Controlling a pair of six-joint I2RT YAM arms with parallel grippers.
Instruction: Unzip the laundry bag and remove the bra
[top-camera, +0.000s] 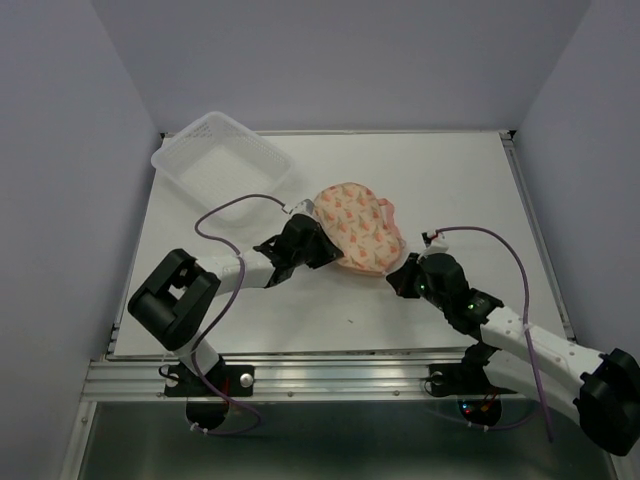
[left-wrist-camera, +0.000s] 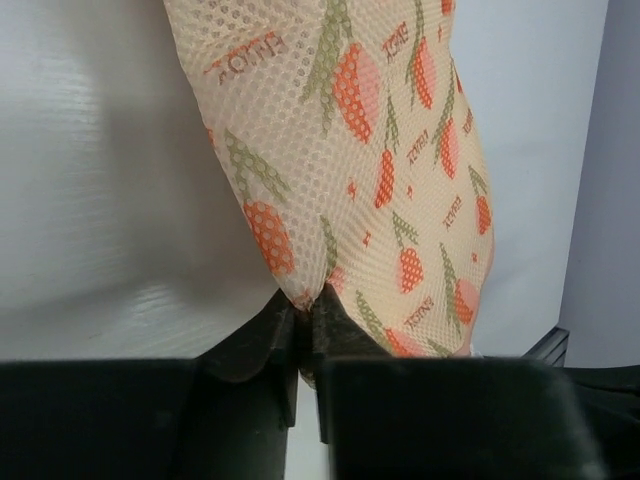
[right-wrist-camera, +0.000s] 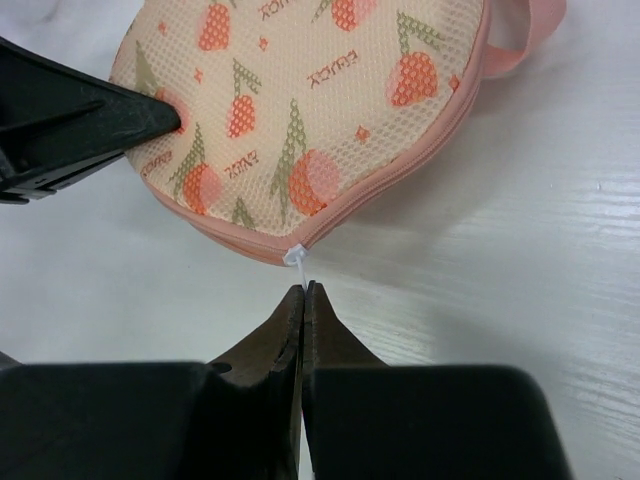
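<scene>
The left hand (left-wrist-camera: 308, 300), closed, pinches mesh of the laundry bag (left-wrist-camera: 380, 150); the right hand (right-wrist-camera: 303, 292), closed, barely nips its white zipper pull (right-wrist-camera: 297, 257), which may slip free once tugged.

Bright, even light; soft shadows

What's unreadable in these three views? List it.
- The bra: unseen in every view; the zipped peach-pink mesh laundry bag with orange-red motifs would hide it.
- Small white zipper pull: right wrist view, too small to tell if the shut right gripper holds it; top view, that gripper covers it.
- The left gripper: left wrist view, its own fingers hide how much mesh is pinched.
</scene>
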